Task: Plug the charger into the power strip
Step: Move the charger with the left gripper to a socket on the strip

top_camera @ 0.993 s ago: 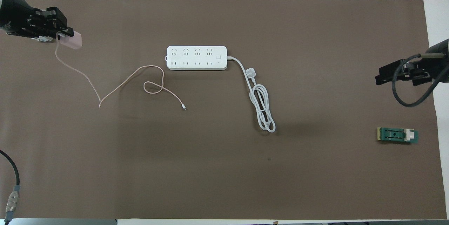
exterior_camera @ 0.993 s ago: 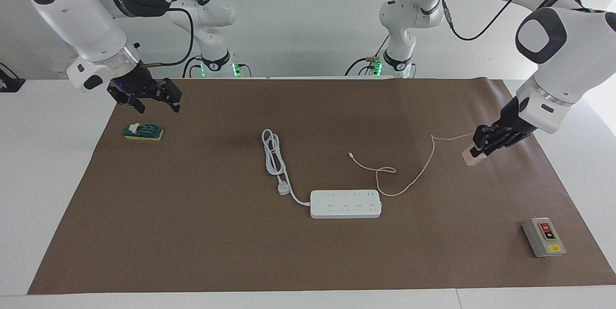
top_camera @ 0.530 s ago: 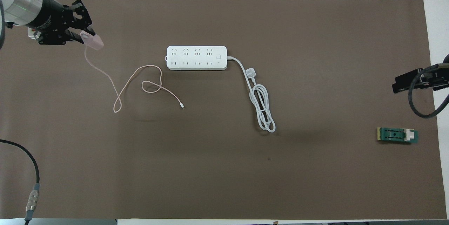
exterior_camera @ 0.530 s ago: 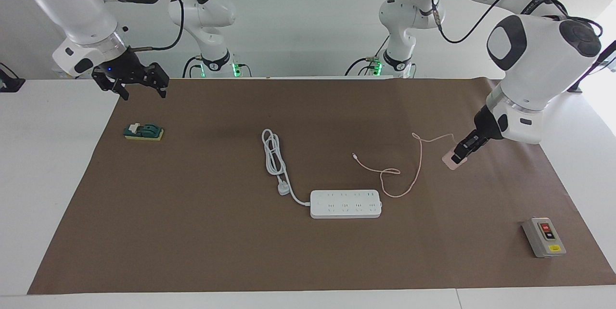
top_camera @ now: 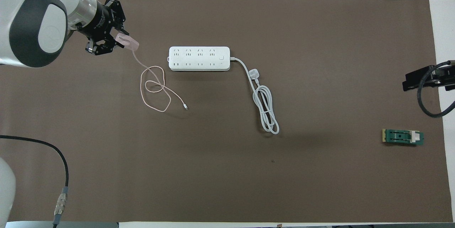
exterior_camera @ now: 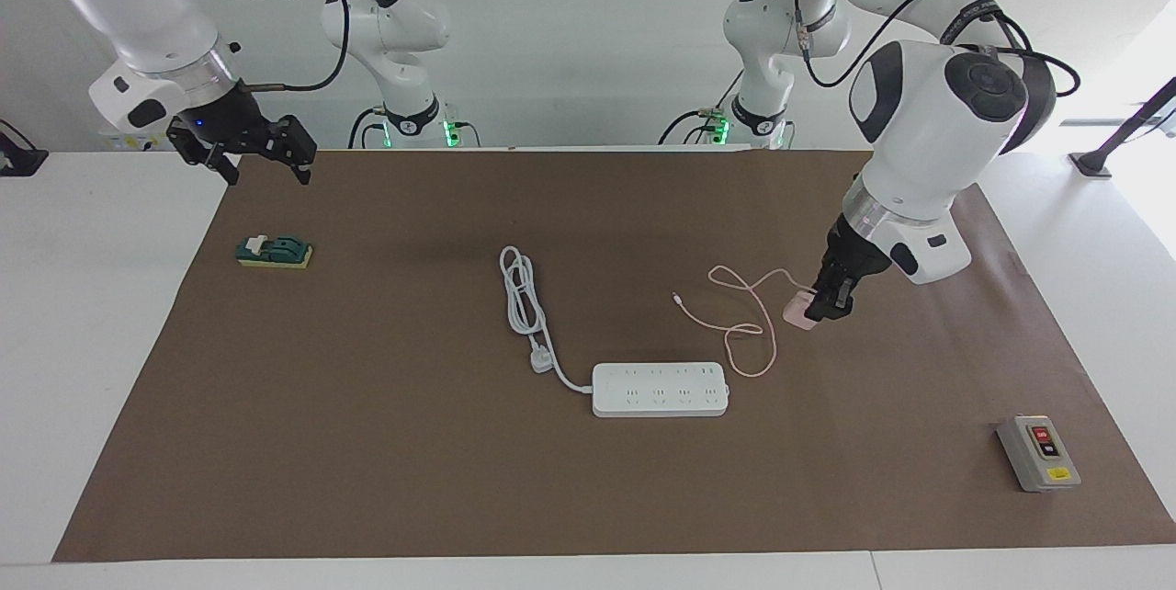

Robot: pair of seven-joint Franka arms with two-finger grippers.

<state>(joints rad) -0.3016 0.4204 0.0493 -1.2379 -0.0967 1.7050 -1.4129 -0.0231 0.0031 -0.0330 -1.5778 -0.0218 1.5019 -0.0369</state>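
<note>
Since a second ago, your left gripper (exterior_camera: 824, 307) has carried the charger (exterior_camera: 797, 310) in from the left arm's end of the mat toward the middle, and the thin cable (exterior_camera: 749, 325) has bunched into tighter loops below it. Your right gripper (exterior_camera: 248, 147) has drawn back to the mat's edge, where it waits, its fingers spread wide and empty above the small green part (exterior_camera: 274, 251).

Starting nearest the hand: the left gripper's fingers are closed on the charger, which hangs tilted high above the mat. Directly under and beside it lie the cable loops, some close to the near corner of the power strip (exterior_camera: 660, 389). That strip lies flat a short way on from the hand, its sockets facing up, its thick cord (exterior_camera: 528, 307) and plug (exterior_camera: 541, 361) trailing off toward the right arm's end. The grey switch box (exterior_camera: 1038, 453) sits well apart.

To do this well, you will likely need to level the charger so the prongs point straight down, line them up over one socket, then press vertically. Watch that the slack cable doesn't drag across the strip.
</note>
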